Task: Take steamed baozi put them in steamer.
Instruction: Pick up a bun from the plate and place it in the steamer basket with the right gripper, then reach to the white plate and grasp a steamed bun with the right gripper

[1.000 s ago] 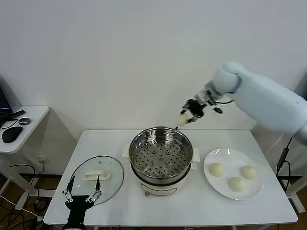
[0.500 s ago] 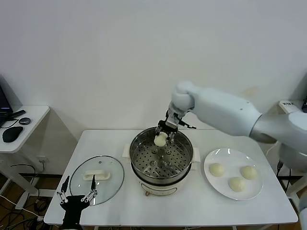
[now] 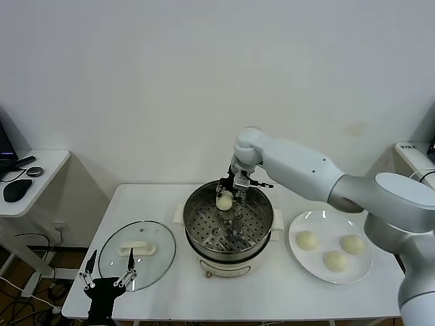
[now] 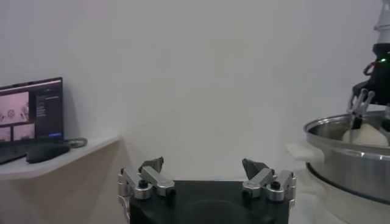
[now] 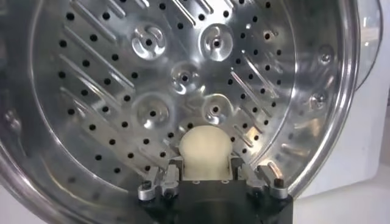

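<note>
White table (image 3: 163, 204), baozi (image 5: 205, 150) between right gripper (image 5: 206, 178) fingers (image 5: 166, 177), above steamer (image 5: 317, 103)

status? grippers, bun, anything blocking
Right gripper inside steamer at far rim, baozi between its fingers. Left gripper open, parked by glass lid. Three buns on plate. Tray unobstructed.

You have a white table (image 3: 272, 285) in front of the robot, carrying three things. On the robot's left lies the round glass lid (image 3: 136, 254) with its white handle facing up. In the middle stands the steamer (image 3: 228, 227), a shiny steel pot on a white base with side handles. On the right sits the flat white plate (image 3: 331, 255), close beside the steamer; whether the two touch is hard to say from the head view. A smaller white side table (image 3: 37, 178) stands off to the left.
</note>
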Controlling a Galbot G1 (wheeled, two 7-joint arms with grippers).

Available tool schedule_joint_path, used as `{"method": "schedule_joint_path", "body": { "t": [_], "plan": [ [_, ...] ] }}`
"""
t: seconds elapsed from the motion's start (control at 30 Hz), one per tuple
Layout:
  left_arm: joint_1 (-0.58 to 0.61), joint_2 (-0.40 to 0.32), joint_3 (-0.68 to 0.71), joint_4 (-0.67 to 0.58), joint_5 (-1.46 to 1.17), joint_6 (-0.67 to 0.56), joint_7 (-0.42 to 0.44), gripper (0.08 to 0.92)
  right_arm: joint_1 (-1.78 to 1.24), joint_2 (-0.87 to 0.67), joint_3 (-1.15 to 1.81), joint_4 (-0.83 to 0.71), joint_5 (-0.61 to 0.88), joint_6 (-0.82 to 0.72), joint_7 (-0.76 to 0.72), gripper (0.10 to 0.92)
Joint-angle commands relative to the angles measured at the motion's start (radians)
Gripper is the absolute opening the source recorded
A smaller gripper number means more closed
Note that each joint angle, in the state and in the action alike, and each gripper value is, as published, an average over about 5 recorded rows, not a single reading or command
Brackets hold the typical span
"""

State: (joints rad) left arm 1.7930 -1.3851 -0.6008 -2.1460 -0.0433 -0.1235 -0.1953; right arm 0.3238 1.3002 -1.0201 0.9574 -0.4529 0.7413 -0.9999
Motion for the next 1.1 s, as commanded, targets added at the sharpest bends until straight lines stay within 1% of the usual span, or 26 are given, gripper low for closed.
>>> {"method": "schedule_joint_path", "body": {
  "t": [0.03, 0.13, 0.23, 0.33, 0.4, 0.43, 0.5, 0.6, 0.7, 0.77, 0.83, 0.93, 1.0, 1.1],
  "plan": [
    [-0.002, -0.002, 0.001, 0.0, 0.0, 0.0, 0.0, 0.823, -0.02, 0.036, 0.028, -0.048, -0.074, 0.069, 0.037, 0.531],
    [-0.003, -0.001, -0.001, -0.001, -0.001, -0.001, -0.001, 0.823, -0.001, 0.031, 0.01, -0.028, -0.027, 0.061, 0.035, 0.611],
    [-0.005, -0.001, -0.001, 0.001, -0.002, -0.001, -0.001, 0.823, 0.035, 0.008, -0.024, 0.02, 0.06, 0.025, 0.015, 0.697],
    [-0.007, -0.001, 0.003, 0.007, -0.002, -0.001, -0.001, 0.823, 0.09, -0.048, -0.073, 0.112, 0.177, -0.041, -0.018, 0.772],
    [-0.009, 0.0, 0.008, 0.01, -0.001, -0.001, -0.001, 0.823, 0.144, -0.11, -0.113, 0.2, 0.264, -0.11, -0.046, 0.802],
    [-0.009, 0.001, 0.011, 0.011, -0.001, -0.002, -0.001, 0.823, 0.172, -0.148, -0.133, 0.243, 0.306, -0.153, -0.059, 0.81],
    [-0.009, 0.003, 0.016, 0.012, -0.002, -0.004, 0.001, 0.823, 0.238, -0.246, -0.179, 0.345, 0.415, -0.293, -0.087, 0.82],
    [-0.009, 0.008, 0.02, 0.011, -0.007, -0.004, 0.003, 0.823, 0.317, -0.396, -0.236, 0.482, 0.562, -0.556, -0.13, 0.822],
    [-0.011, 0.014, 0.021, 0.007, -0.011, 0.002, 0.004, 0.823, 0.367, -0.538, -0.271, 0.607, 0.617, -0.86, -0.148, 0.823],
    [-0.015, 0.019, 0.02, 0.004, -0.013, 0.005, 0.006, 0.823, 0.376, -0.627, -0.281, 0.665, 0.617, -1.014, -0.147, 0.823],
    [-0.019, 0.023, 0.018, 0.002, -0.014, 0.008, 0.007, 0.823, 0.364, -0.704, -0.282, 0.692, 0.608, -1.094, -0.151, 0.823],
    [-0.022, 0.028, 0.015, -0.001, -0.012, 0.012, 0.006, 0.823, 0.302, -0.797, -0.26, 0.709, 0.597, -1.168, -0.154, 0.823],
    [-0.023, 0.03, 0.014, -0.001, -0.011, 0.015, 0.006, 0.823, 0.226, -0.838, -0.22, 0.707, 0.591, -1.178, -0.147, 0.823],
    [-0.026, 0.032, 0.013, 0.003, -0.008, 0.018, 0.005, 0.823, 0.074, -0.876, -0.121, 0.687, 0.573, -1.149, -0.135, 0.823]
  ]
}}
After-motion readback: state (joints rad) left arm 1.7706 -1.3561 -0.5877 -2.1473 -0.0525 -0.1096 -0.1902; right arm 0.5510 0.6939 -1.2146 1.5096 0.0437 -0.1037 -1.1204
